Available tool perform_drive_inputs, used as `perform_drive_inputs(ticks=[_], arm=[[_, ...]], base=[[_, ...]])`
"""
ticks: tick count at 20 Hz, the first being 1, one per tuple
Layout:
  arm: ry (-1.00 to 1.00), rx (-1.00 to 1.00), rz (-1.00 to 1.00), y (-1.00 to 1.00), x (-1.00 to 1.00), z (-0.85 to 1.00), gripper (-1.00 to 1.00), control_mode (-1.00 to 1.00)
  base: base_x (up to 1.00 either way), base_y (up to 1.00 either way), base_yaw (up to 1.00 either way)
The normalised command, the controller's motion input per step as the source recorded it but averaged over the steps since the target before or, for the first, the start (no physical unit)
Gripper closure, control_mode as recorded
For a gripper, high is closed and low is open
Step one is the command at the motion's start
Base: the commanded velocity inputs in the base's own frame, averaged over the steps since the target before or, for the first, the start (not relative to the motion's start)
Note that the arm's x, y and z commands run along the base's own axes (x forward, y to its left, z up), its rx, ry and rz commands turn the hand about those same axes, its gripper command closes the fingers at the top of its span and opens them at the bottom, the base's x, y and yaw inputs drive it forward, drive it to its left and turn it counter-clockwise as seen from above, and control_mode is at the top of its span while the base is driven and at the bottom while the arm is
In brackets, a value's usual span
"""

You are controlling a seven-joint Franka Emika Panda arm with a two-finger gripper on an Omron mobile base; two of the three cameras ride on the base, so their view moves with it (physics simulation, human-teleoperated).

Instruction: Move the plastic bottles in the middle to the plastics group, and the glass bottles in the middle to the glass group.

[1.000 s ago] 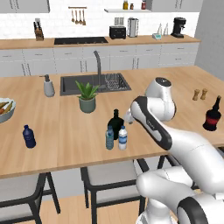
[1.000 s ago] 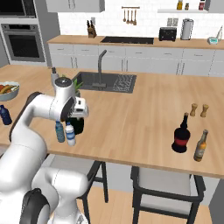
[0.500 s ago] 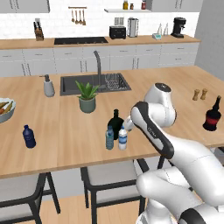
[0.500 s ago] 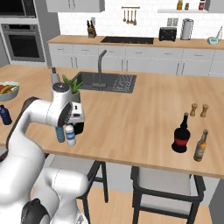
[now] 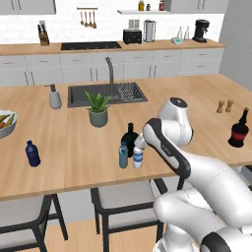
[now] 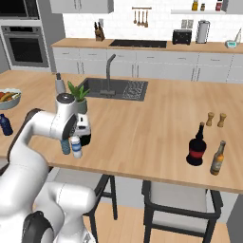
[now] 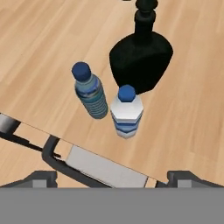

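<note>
Wooden island (image 5: 74,147) holds blue-banded clear-white bottle (image 7: 126,112).

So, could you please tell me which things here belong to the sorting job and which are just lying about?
Job:
- clear-white bottle
- pale blue-grey bottle
- squat black bottle
- navy bottle
- red-labelled bottle

Lying about:
- potted plant
- soap dispenser
- amber bottle
- shakers

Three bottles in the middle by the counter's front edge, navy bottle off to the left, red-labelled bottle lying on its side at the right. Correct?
Not quite: the red-labelled bottle stands upright, as the right base view shows. The rest holds: three bottles sit near the counter front edge, namely the black bottle, the pale blue bottle and the white bottle, with the navy bottle to the left.
</note>
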Motion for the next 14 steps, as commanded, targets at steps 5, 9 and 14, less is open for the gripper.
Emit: perform_drive_inputs(ticks=[5,9,14], arm=[[0.03,0.02,-0.02,-0.13,0.33,0.0,-1.0,-1.0],[0.04,0.0,-0.07,0.0,0.5,0.0,-1.0,-1.0],[0.0,0.0,-0.02,0.04,0.45,0.0,-1.0,-1.0]], base=[[0.0,0.0,0.0],[0.0,0.0,0.0],[0.0,0.0,0.0]])
